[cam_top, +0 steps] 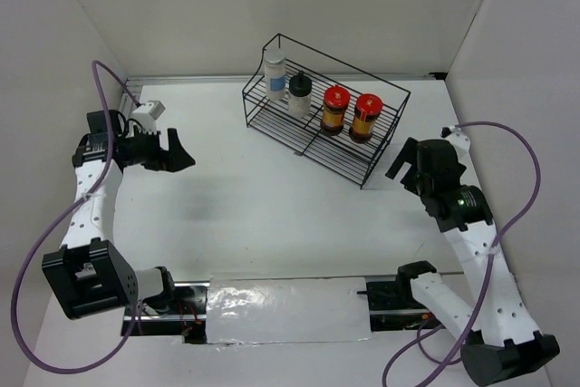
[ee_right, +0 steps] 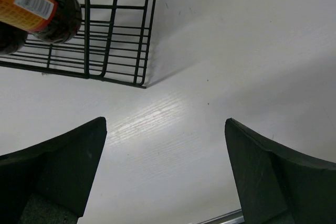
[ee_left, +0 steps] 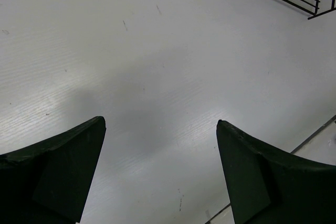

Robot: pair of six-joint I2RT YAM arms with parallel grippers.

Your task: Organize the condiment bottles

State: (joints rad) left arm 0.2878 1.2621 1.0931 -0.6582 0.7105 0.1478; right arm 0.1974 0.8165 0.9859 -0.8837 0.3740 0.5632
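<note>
Four condiment bottles stand upright in one slanting row inside a black wire rack (cam_top: 358, 156) near the counter's far edge, right of centre. In order toward the right edge: a white grey-capped jar (cam_top: 275, 77), a pale black-capped jar (cam_top: 299, 95), and two red-capped, yellow-labelled dark jars (cam_top: 334, 109) (cam_top: 365, 116).

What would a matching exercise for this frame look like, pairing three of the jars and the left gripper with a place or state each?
Column one:
1. white jar with grey cap and blue label
2. pale jar with black cap
3. red-capped jar with yellow label next to the pale one
4. left gripper

Column two:
A. open above the white table
B. left end of the black wire rack
C. second from the left in the rack
D. third from the left in the rack

Pairs: 1-B, 2-C, 3-D, 4-A
</note>
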